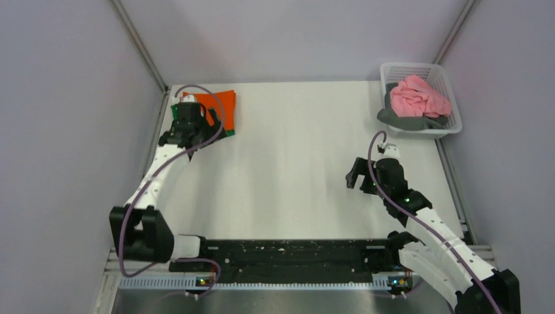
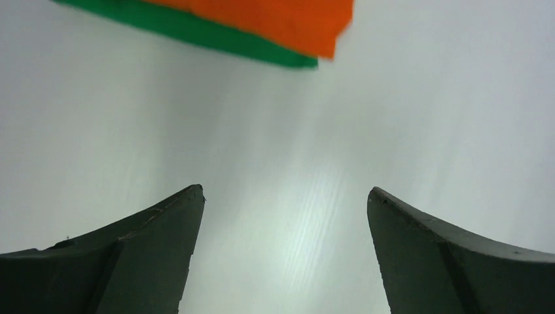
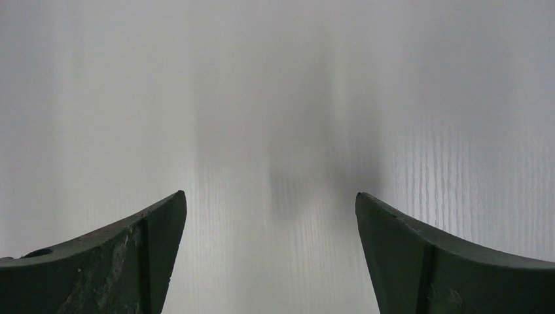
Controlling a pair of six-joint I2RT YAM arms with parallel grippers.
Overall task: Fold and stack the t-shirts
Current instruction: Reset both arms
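Observation:
A folded bright orange t-shirt (image 1: 221, 104) lies on a folded dark green t-shirt (image 1: 230, 131) at the table's far left corner. My left gripper (image 1: 195, 128) hovers over the near left part of this stack. In the left wrist view it (image 2: 285, 196) is open and empty over bare white table, with the orange shirt (image 2: 262, 19) and the green edge (image 2: 196, 29) just beyond its fingertips. My right gripper (image 1: 358, 175) is open and empty over the table's right middle. Its wrist view shows it (image 3: 269, 196) above bare table only.
A white plastic basket (image 1: 412, 66) stands at the far right corner and holds a crumpled pink garment (image 1: 419, 97) on a grey garment (image 1: 407, 120). Grey walls enclose the table on the left, back and right. The arms' black base rail (image 1: 294, 252) runs along the near edge.

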